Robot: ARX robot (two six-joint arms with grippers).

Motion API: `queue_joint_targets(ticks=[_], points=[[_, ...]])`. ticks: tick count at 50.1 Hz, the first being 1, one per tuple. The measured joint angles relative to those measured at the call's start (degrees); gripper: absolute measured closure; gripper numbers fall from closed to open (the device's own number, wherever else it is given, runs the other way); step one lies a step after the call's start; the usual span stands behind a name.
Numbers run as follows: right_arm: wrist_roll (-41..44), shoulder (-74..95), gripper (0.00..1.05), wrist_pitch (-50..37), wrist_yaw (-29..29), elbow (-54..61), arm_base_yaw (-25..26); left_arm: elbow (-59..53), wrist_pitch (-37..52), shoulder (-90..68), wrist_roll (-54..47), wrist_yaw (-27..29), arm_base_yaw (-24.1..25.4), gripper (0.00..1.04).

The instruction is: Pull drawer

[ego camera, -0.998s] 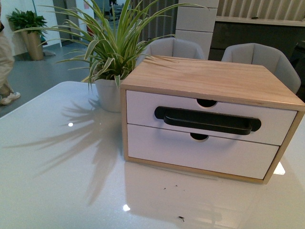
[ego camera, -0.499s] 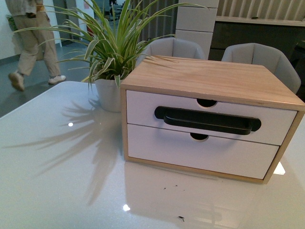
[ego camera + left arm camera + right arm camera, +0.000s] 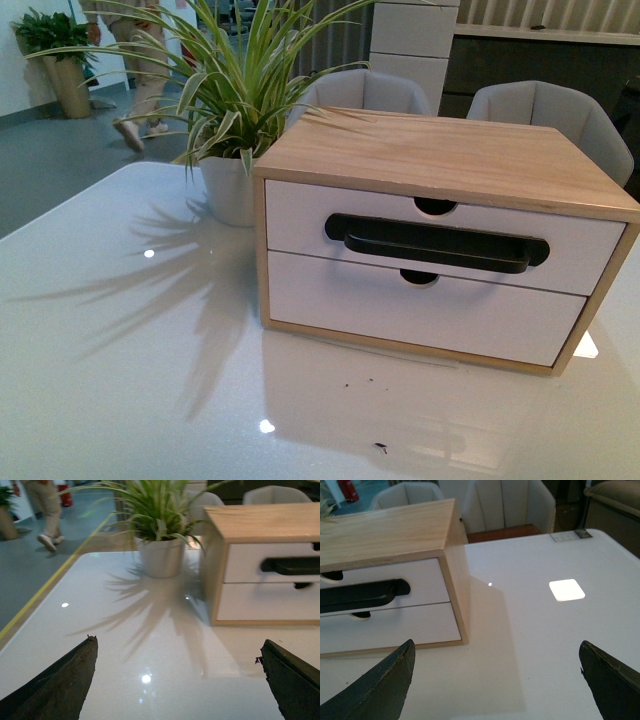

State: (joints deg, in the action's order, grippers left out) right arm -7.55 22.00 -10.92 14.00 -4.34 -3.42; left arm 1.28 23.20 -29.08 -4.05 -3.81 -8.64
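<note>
A light wood cabinet (image 3: pixel 450 155) stands on the glossy white table (image 3: pixel 130 360). Its upper drawer (image 3: pixel 295 218) has a white front, a long black bar handle (image 3: pixel 437 243) and a half-round notch (image 3: pixel 435 206), and it sits flush and shut. Below it is a plain white drawer front (image 3: pixel 420 312). Neither gripper shows in the front view. My left gripper (image 3: pixel 177 650) is open over bare table, well short of the drawer (image 3: pixel 245 562). My right gripper (image 3: pixel 496 650) is open too, near the cabinet's right corner, with the handle (image 3: pixel 360 595) off to one side.
A potted spider plant (image 3: pixel 228 190) stands just left of the cabinet, touching its top with its leaves. Grey chairs (image 3: pixel 550 110) sit behind the table. The table's left edge (image 3: pixel 45 602) drops to the floor, where a person (image 3: pixel 140 60) walks.
The person in the background has walked to the right. The front view has shifted slightly, so the cabinet sits a little higher in it. The drawer has not moved.
</note>
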Motion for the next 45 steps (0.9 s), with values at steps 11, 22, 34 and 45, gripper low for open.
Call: queue_joint_targets(ticks=[11,22,34,45], points=[[5.1,17.9,0.09,-8.0,-8.0,-6.0,0.3,5.9,12.0,-20.8,-7.5,-10.6,-1.6,0.07],[15.4,34.2,0.09,-9.0,-14.5,-15.4,0.0,18.7,11.8,-41.6,-18.7,-19.0,-5.4,0.07],[25.9,44.1,0.09,-1.9,-19.0,-25.6,-2.9,32.2,2.5,-52.4,-30.6,-23.6,-9.7,0.07],[33.7,51.5,0.09,4.1,-22.0,-33.2,-4.9,42.6,-9.9,-58.5,-41.6,-25.1,-12.5,0.07]])
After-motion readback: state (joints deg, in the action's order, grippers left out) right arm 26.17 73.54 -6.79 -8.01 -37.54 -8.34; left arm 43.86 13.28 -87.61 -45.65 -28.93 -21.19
